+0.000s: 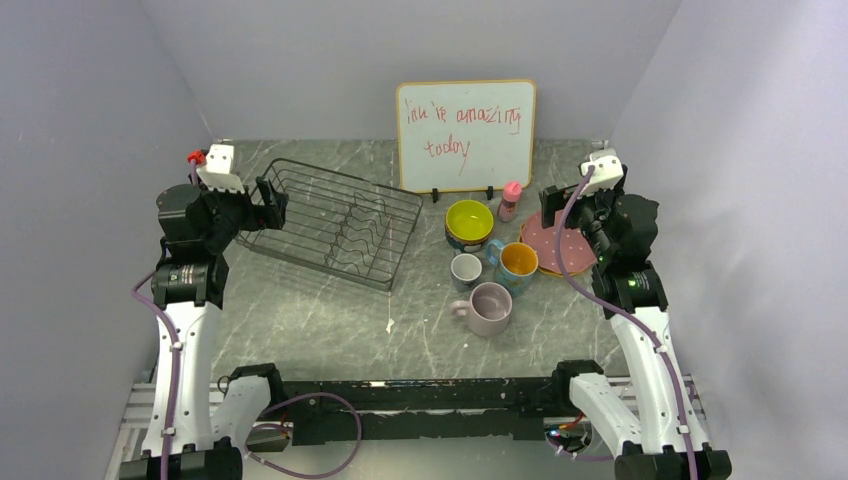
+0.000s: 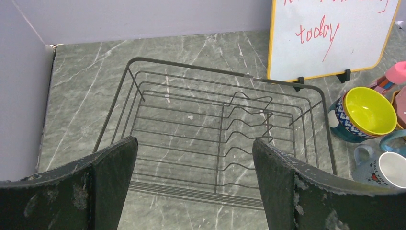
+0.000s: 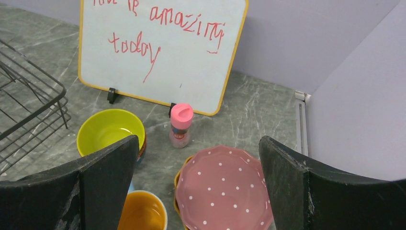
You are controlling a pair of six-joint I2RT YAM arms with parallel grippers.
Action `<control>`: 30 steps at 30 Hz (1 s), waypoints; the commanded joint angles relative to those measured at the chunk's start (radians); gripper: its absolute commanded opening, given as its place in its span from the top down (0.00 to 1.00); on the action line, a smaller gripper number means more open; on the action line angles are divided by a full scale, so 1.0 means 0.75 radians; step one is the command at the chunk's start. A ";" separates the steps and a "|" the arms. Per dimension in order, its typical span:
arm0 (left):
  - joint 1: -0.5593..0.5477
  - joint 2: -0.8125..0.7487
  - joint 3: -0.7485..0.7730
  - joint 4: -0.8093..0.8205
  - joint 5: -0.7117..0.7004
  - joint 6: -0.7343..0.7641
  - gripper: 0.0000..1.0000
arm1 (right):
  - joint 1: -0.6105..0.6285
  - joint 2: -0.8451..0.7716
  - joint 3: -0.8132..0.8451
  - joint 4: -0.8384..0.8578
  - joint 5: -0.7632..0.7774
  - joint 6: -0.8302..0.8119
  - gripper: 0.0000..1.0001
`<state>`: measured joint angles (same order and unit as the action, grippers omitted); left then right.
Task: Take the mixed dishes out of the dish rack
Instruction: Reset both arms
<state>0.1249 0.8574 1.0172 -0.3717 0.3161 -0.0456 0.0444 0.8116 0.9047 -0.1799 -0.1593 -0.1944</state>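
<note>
My left end effector (image 2: 194,141) hangs over the left end of the rack (image 1: 335,225), fingers spread wide and gripping nothing. The rack stands on the left half of the counter (image 1: 320,320), and every dish sits outside it, to its right.

My right end effector (image 3: 198,139) is spread just as wide and also holds nothing. It hangs above the pink plate (image 3: 222,189), which lies on the orange plate (image 3: 178,179).

The yellow bowl (image 1: 469,219) is nested in the blue bowl (image 2: 347,124), just right of the rack. Nearer me, the grey cup (image 1: 466,269) and blue mug (image 1: 515,263) stand side by side. The lilac mug (image 1: 487,307) stands nearest of all.

A pink bottle (image 1: 511,200) stands upright between the bowls and the plates, in front of the whiteboard (image 1: 466,135).
</note>
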 commanded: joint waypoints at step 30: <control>0.008 -0.003 0.031 0.028 0.022 -0.008 0.05 | -0.014 -0.010 0.007 0.019 -0.070 -0.025 0.01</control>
<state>0.1249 0.8574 1.0172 -0.3714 0.3172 -0.0460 0.0380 0.8112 0.9047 -0.1833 -0.1925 -0.2028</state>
